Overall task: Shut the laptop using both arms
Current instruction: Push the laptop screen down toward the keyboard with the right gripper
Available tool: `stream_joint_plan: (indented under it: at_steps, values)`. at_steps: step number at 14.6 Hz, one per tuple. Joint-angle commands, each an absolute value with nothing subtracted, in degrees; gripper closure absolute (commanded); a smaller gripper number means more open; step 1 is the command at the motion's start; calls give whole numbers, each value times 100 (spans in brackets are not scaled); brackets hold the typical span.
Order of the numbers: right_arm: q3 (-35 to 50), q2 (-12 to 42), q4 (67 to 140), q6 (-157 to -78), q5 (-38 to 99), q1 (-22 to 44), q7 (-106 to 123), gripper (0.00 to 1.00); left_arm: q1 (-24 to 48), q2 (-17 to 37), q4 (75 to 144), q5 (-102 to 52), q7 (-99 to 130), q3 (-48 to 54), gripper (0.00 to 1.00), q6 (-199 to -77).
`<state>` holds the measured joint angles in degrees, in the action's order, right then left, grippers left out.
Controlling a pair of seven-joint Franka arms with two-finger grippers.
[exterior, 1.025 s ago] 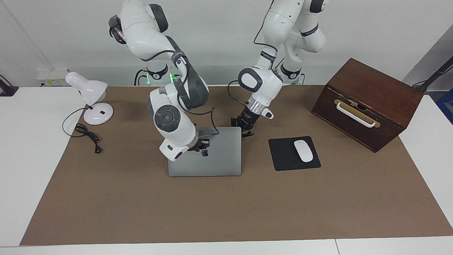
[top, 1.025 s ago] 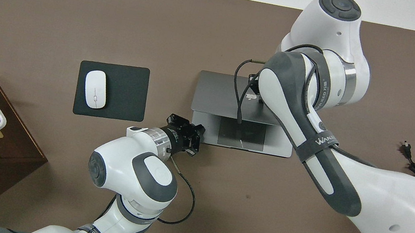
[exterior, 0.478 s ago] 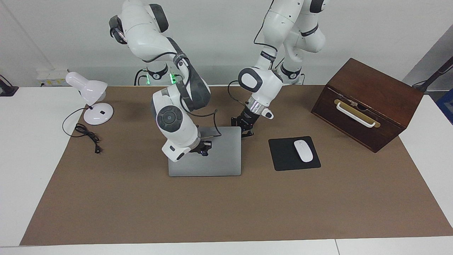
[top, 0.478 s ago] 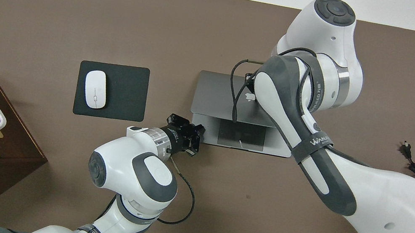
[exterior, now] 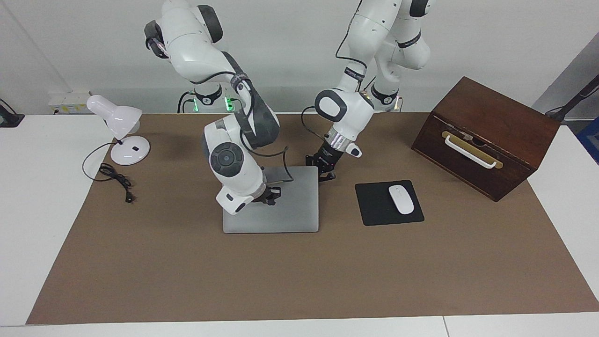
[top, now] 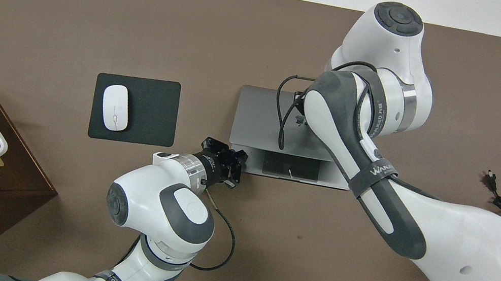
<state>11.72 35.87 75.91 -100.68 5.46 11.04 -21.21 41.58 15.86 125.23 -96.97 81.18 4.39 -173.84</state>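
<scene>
**Lid part-closed, right arm pressing**

The laptop (exterior: 276, 206) sits mid-table, beside the mouse pad (exterior: 388, 202), its lid tilted low over the base; a strip of trackpad shows in the overhead view. The right gripper (exterior: 270, 195) rests on the lid near the logo; its finger state cannot be told. The left gripper (exterior: 326, 174) sits at the base corner nearest the robots, apparently bracing it; whether its fingers are apart or together cannot be told. Judged step: final lowering. Next move calls for steady downward pressure without shifting the base.
</scene>
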Motion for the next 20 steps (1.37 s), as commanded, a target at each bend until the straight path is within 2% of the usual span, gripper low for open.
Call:
stream_joint_plan:
  at_steps: [1,20]
  values:
    - [1248,3577,7734,-10239,650,1055,-2285,100,4166,1714,12568,-9756,7972,378,100,-17499]
    - [1248,3560,8068,-10652,650,1063,-2329,100,4157,1494,12832,-9756,7919,369,100,-17499]
